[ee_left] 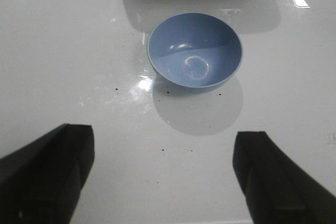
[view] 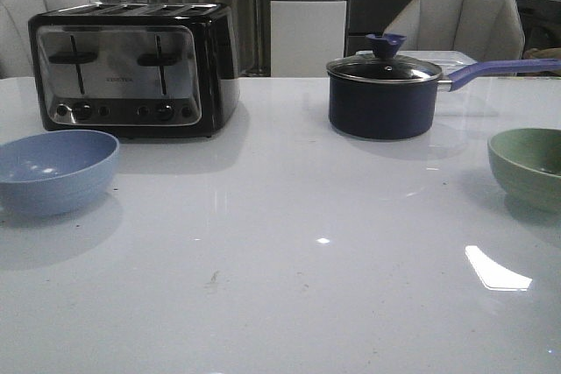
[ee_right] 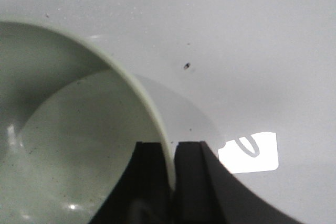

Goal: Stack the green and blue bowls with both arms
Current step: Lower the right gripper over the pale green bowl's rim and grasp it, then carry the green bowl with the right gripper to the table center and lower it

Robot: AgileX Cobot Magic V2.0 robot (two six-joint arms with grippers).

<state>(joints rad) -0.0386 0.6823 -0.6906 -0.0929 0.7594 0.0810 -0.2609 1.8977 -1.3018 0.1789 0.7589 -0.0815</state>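
— Right jaws [ee_right: 171,182]?
— Pinched on my green bowl [ee_right: 68,145], wall between them, far right of the table [view: 289,304].
— Left jaws [ee_left: 163,177]?
— Spread wide, empty; blue bowl [ee_left: 195,51] sits ahead, far left, well apart.

Only fingers on show, no arms in the front view. Left fingers [ee_left: 47,174]: two broad black slabs, matte, blunt and wedge-shaped, edges softly rounded, a faint pale speck low on one. Right fingers [ee_right: 149,182]: same black, flat-topped and square-cornered at the tips, widening toward the base, a dull sheen along the lower edge. No cables, screws or markings visible anywhere.
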